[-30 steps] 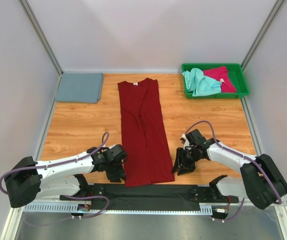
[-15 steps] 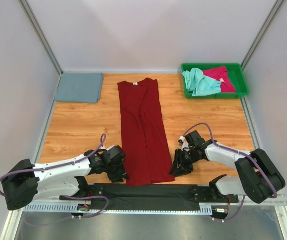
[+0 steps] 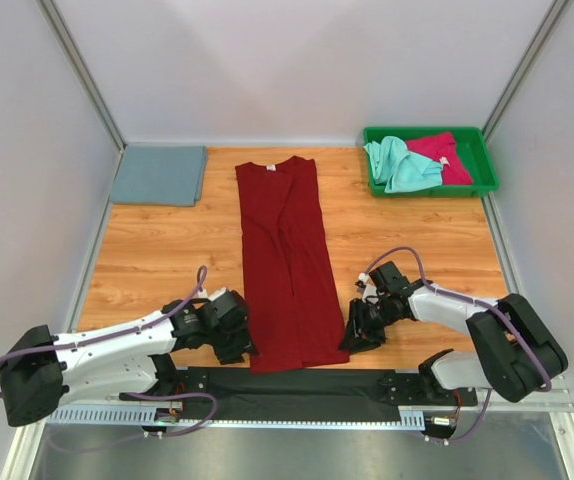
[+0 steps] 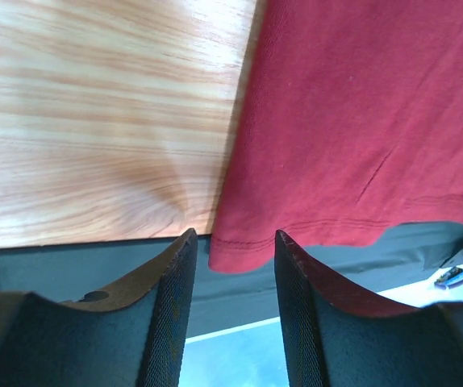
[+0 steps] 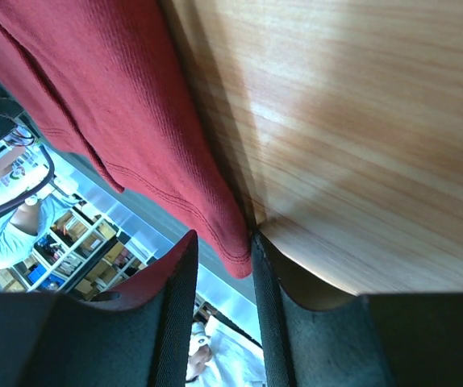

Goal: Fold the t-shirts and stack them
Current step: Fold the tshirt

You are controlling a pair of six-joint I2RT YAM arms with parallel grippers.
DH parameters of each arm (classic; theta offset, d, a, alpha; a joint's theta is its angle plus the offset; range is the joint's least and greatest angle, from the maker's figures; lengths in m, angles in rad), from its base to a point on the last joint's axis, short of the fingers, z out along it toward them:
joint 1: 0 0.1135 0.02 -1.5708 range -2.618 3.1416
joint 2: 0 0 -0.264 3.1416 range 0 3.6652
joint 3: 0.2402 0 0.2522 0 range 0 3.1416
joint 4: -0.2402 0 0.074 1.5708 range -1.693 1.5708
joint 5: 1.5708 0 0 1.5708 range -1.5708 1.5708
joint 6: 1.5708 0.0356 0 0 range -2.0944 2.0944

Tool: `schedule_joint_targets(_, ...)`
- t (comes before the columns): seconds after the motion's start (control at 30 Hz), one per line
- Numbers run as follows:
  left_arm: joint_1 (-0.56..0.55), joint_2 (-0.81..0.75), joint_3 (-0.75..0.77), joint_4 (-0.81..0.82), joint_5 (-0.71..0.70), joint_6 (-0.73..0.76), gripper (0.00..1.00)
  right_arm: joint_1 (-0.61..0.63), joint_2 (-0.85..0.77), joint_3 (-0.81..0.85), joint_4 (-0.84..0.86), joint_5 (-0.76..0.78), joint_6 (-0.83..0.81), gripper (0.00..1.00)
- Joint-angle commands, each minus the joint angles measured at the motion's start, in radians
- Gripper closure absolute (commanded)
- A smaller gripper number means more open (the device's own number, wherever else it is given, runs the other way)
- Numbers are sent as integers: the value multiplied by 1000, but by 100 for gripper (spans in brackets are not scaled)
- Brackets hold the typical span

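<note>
Currently: dark red t-shirt [image 3: 285,262], long folded strip, hem at 6 o'clock; left jaws apart, right jaws narrow, hold unclear.

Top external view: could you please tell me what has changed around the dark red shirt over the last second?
The right gripper closed a little at the near right corner of the dark red shirt; the left gripper opened wider at its near left corner. Both straddle the hem, jaws apart, gripping nothing yet. The shirt, the folded grey-blue shirt and the green tray stayed put.
</note>
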Motion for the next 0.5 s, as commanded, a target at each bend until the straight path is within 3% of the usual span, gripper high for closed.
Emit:
schedule_joint_targets(0.0,-4,21,-25,63,20,-12,49,-2,18,-4,24,57,-23,65)
schedule_joint_targets(0.33,-6,116,-84,149,60,-31,54,-2,48,-16,53,57,-14,67)
schedule_joint_targets(0.47,-6,116,-79,143,57,-26,71,-2,58,-31,90,47,9,76)
